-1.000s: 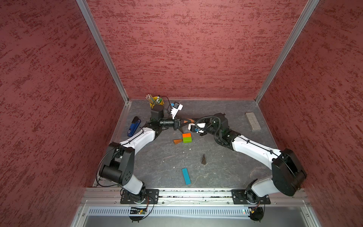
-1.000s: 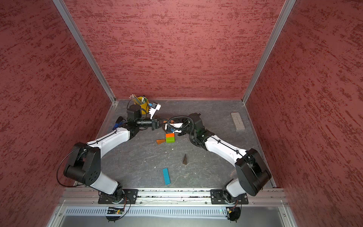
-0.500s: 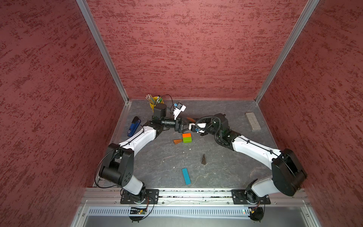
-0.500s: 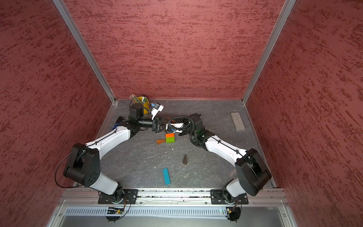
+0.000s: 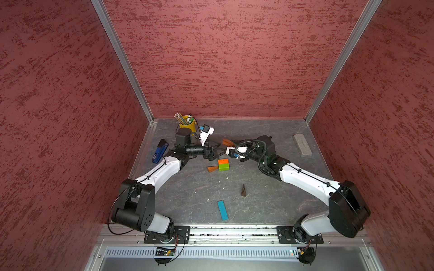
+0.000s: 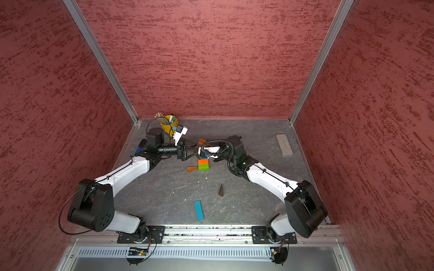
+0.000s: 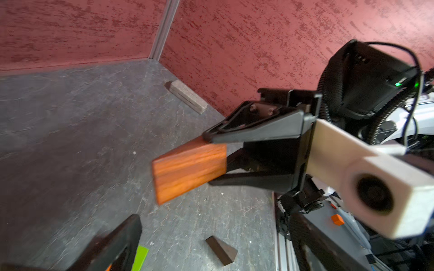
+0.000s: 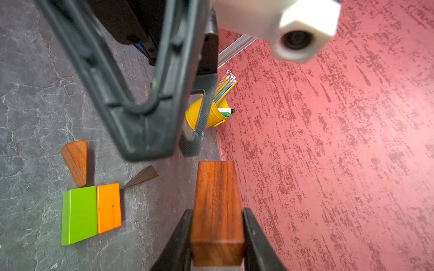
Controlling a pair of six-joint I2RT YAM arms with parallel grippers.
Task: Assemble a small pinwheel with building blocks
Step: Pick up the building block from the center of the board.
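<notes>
Right wrist view: right gripper [image 8: 217,214] clamps a brown wedge [image 8: 217,187].

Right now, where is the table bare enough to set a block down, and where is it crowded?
Bare: the back strip between the right gripper and the grey eraser; the stretch between green block, dark wedge and blue bar. Crowded: around the orange block, by the open left gripper.

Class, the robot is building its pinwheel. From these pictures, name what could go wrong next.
1. The right gripper pinches the brown wedge at one end only; it could twist or slip when set down.
2. The open left gripper hangs close by; either arm moving might knock the wedge.
3. Setting it down could nudge the orange block and green block.
</notes>
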